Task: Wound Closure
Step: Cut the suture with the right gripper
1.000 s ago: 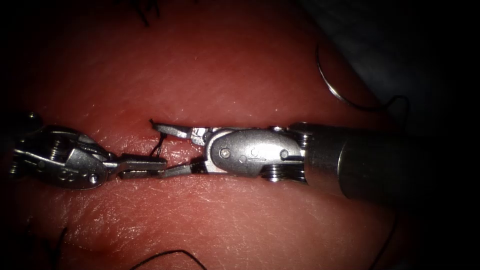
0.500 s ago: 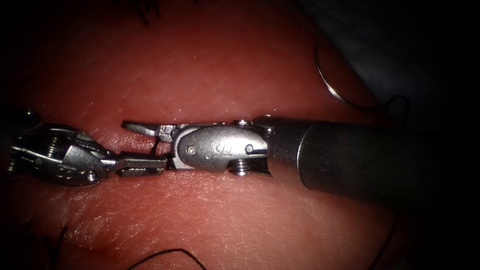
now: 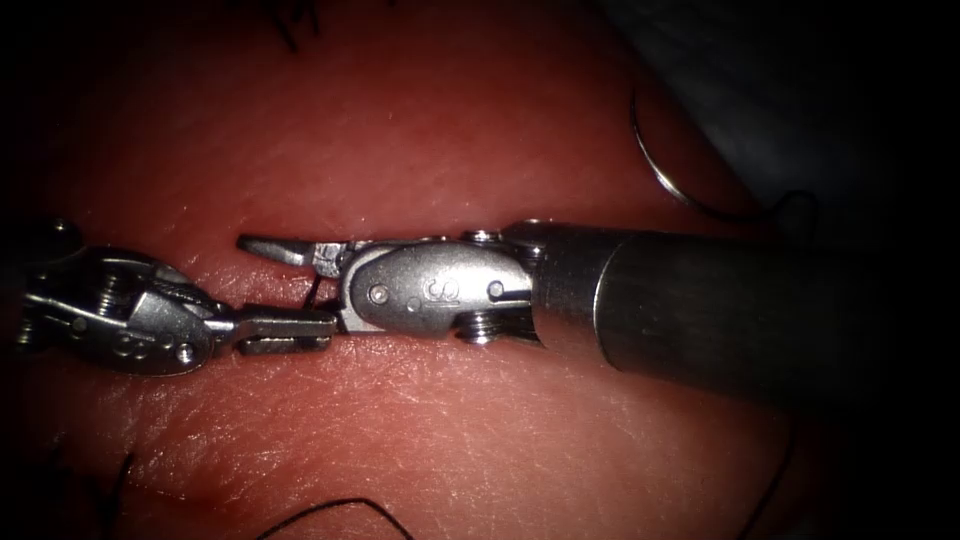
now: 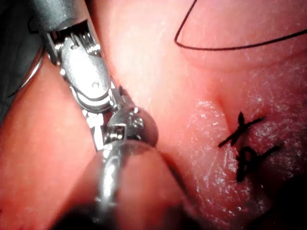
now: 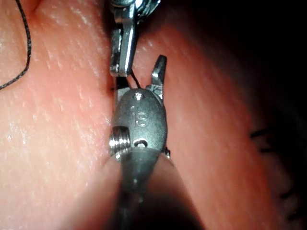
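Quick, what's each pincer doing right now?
Left pincer: shut on the thread.
Right pincer: open, holding nothing.
Needle: lying free on the tissue.

**A:** Is there any writing to read?

**B:** Very little. In the endoscope view, the right tool [image 3: 292,283] has a flat metal plate [image 3: 410,290] on its wrist. A small stamped mark sits near the plate's middle. It looks like an "S", though it could be a "9".

**A:** Does the mark show anywhere else?

**B:** Yes. In the right wrist view, the right tool [image 5: 139,79] carries two stamped characters at the middle of the same plate [image 5: 140,125]. They read roughly "1S".

**A:** And the left tool [image 3: 325,328]?

**B:** Two tiny round stamps, like "00", sit by the lower edge of its wrist. They are too faint to read with certainty.
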Available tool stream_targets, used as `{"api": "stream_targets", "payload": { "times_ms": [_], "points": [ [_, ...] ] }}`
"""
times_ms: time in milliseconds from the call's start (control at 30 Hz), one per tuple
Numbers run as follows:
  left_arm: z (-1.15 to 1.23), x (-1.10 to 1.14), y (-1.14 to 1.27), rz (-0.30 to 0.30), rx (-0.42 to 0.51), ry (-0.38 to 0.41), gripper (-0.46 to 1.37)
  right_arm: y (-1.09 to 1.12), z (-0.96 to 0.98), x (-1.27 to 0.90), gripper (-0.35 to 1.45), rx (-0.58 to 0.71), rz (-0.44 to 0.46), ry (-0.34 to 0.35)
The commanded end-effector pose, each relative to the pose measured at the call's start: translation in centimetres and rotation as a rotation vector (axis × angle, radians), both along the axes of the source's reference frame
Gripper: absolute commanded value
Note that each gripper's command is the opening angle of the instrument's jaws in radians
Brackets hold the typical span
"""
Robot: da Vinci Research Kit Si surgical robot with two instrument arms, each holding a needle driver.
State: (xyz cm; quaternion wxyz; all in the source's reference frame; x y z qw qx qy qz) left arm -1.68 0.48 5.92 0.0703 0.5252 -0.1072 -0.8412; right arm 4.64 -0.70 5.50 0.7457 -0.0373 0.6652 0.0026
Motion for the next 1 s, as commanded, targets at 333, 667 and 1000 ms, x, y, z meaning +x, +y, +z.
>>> {"api": "stream_targets", "payload": {
  "times_ms": [333, 667, 1000],
  "points": [
    [-0.01, -0.01, 0.00, 0.004, 0.002, 0.001, -0.35, -0.03, 0.00, 0.08, 1.16, -0.001, -0.004, 0.010],
    [-0.01, -0.02, 0.00, 0.003, 0.002, 0.002, -0.35, -0.05, -0.01, 0.22, 1.16, 0.003, -0.012, 0.002],
    [-0.02, -0.03, -0.01, 0.003, 0.002, 0.002, -0.35, -0.02, 0.05, 0.29, 0.94, 0.004, -0.036, 0.040]
  ]
}}
